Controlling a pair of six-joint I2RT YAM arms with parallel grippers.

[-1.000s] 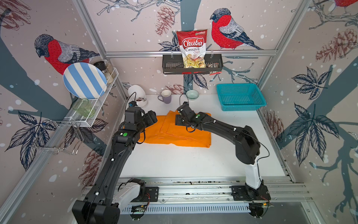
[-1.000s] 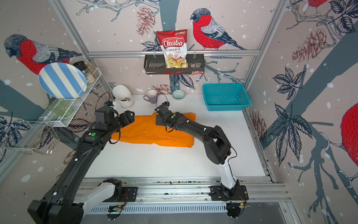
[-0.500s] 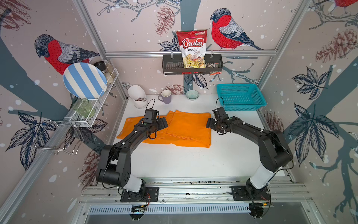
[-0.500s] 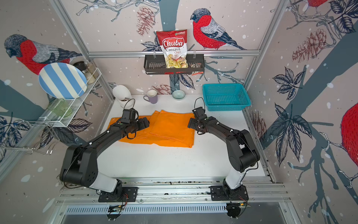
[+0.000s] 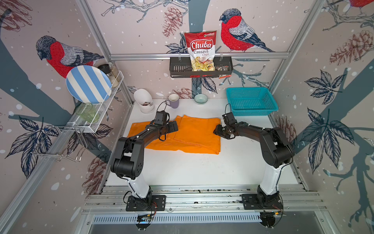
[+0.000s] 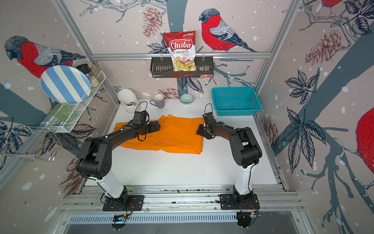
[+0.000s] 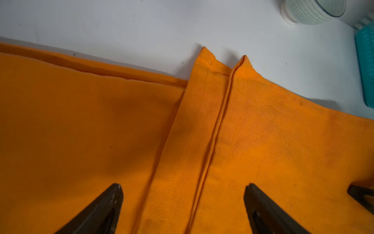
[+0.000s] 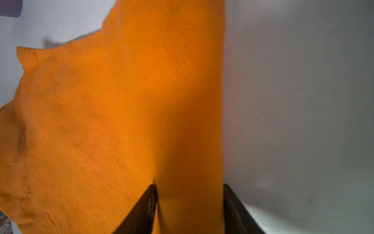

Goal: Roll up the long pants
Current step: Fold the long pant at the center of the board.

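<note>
The long pants point(image 5: 194, 139) point(image 6: 178, 139) lie folded flat, bright orange, on the white table in both top views. My left gripper point(image 5: 175, 126) point(image 6: 156, 126) hovers low over their middle, by the hem of the folded-over layer. In the left wrist view it point(image 7: 183, 187) is open, its fingers wide apart above the pants point(image 7: 81, 121), with a seam running between them. My right gripper point(image 5: 216, 130) point(image 6: 199, 129) sits at the pants' right folded edge. The right wrist view shows it point(image 8: 190, 186) half open, closing on that fold of the pants point(image 8: 162, 91), cloth filling the gap between the fingers.
A teal basket point(image 5: 251, 100) stands at the back right. A purple mug point(image 5: 173, 100), a small bowl point(image 5: 200, 99) and a white holder point(image 5: 143, 100) line the back edge. A wire rack with a striped plate point(image 5: 89, 84) hangs on the left wall.
The right arm drew back from the pants' middle to their right edge, and its jaws narrowed onto the fold. The left arm shifted right over the pants and its gripper opened wider.
</note>
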